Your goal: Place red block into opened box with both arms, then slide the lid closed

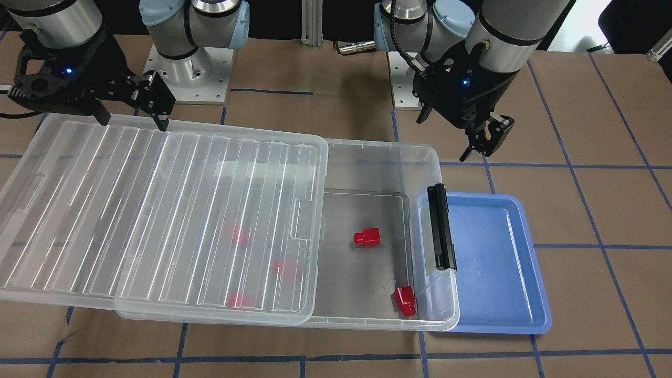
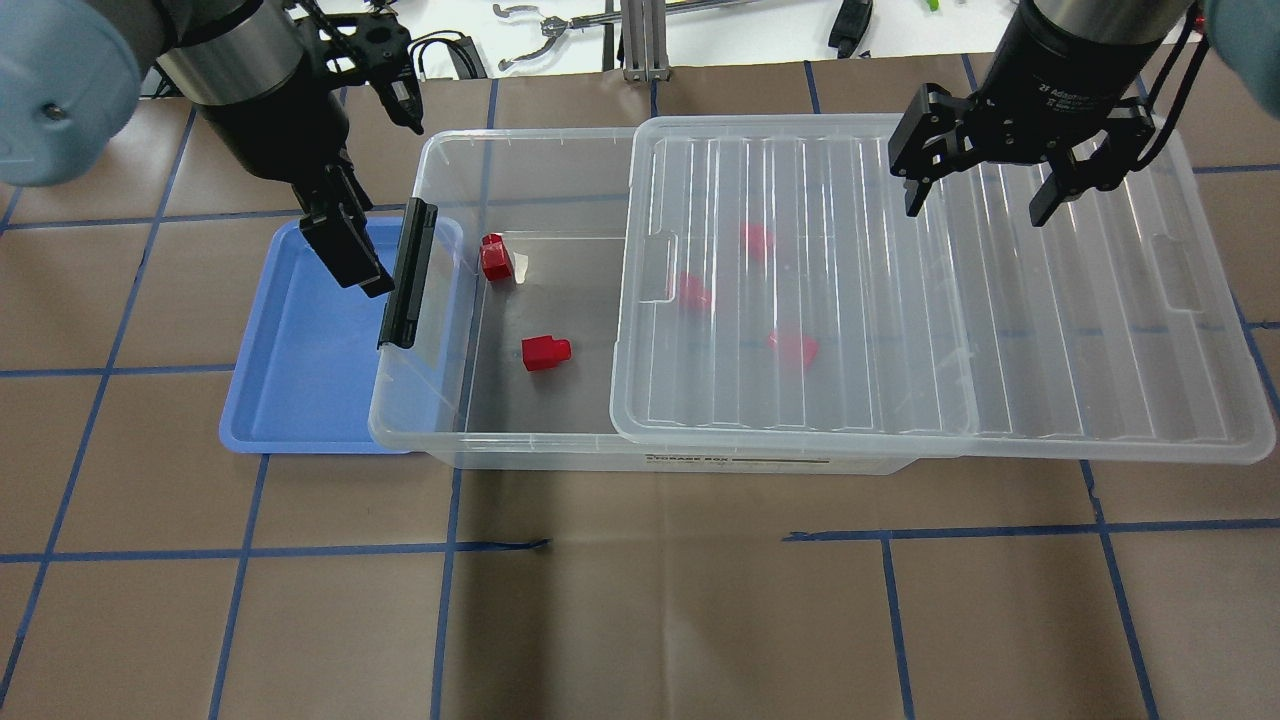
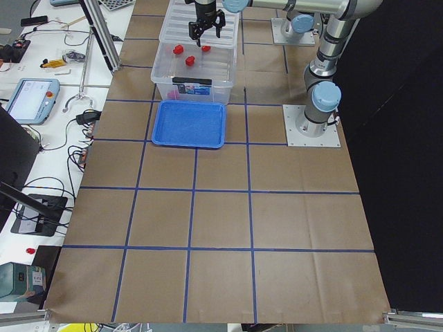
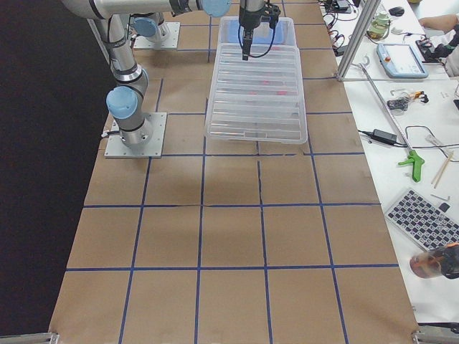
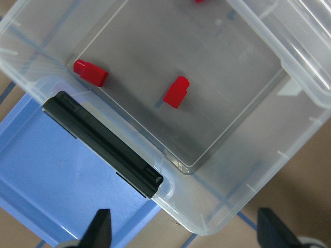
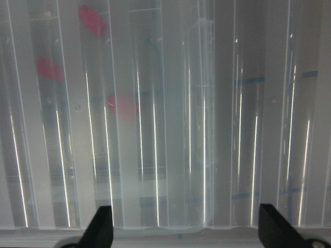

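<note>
The clear box lies with its lid slid partly off toward my right, so the end by the black clip is uncovered. Two red blocks lie on the uncovered floor. Three more show blurred through the lid. My left gripper hangs open and empty above the clip end; its wrist view shows the clip and both uncovered blocks. My right gripper is open and empty just above the lid's ridges.
A blue tray sits against the box's clip end, partly under it. The arm bases stand behind the box. Brown paper with blue tape lines covers the table. Benches with tools flank the far side.
</note>
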